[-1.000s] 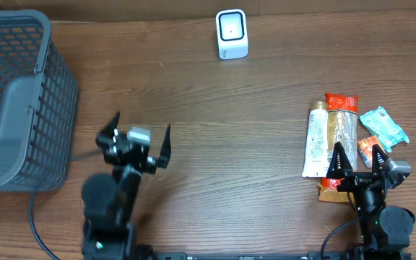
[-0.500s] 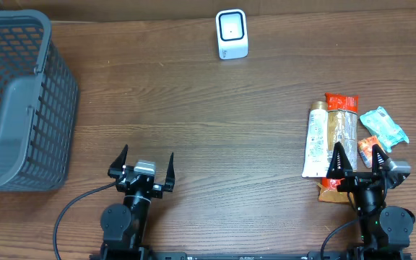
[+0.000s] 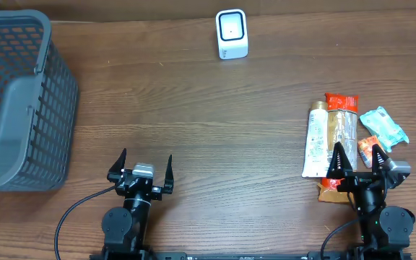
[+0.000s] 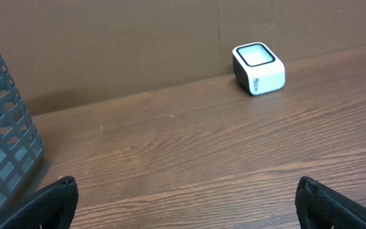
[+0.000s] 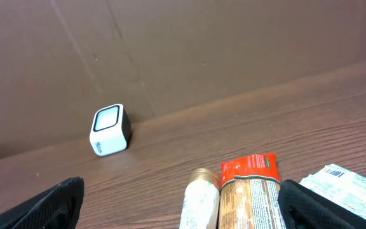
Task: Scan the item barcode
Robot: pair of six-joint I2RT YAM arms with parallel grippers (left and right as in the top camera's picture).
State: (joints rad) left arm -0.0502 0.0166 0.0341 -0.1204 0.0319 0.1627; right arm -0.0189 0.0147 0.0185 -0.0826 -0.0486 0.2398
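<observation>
The left gripper was found wide open and empty, well apart from the goods. The scanner was set far ahead, between both arms. The pile of items was laid just ahead of the open, empty right gripper, its long axes pointed away from it, so that arm was judged nearer. Compared with a second before, only the left gripper had been drawn back and squared.
</observation>
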